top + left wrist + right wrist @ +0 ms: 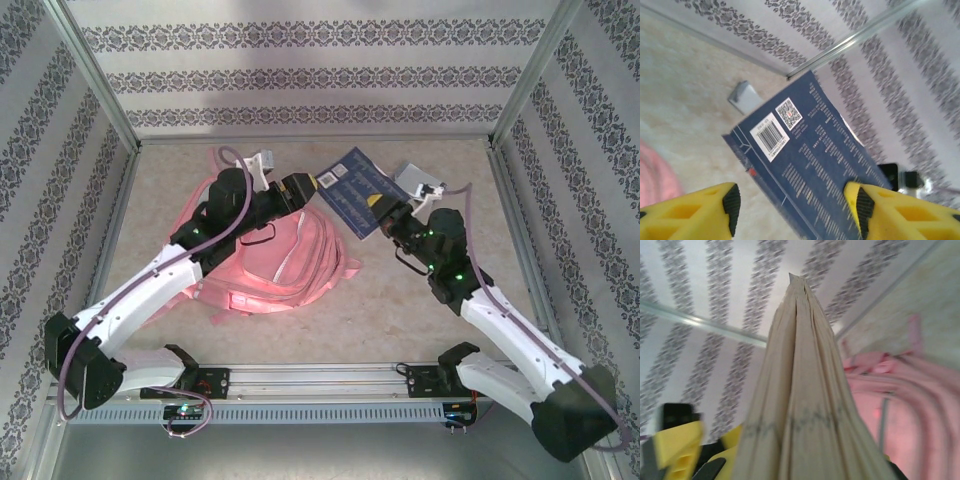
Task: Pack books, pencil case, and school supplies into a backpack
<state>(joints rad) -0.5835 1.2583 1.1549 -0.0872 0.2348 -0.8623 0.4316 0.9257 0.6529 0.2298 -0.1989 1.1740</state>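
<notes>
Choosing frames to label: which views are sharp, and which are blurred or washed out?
Top external: evenly lit and slightly soft, but the navy book and backpack are distinct. Left wrist: the barcode on the book is crisp and the table is pale and overbright. Right wrist: the book's page edges are too close and blurred, and the backpack behind is out of focus.

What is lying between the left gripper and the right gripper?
The dark blue book, as the top view shows. The right gripper is shut on one side of it; the left gripper stands open at the other side.

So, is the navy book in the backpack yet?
Out. The right gripper clamps the navy book, whole cover showing outside the backpack.
</notes>
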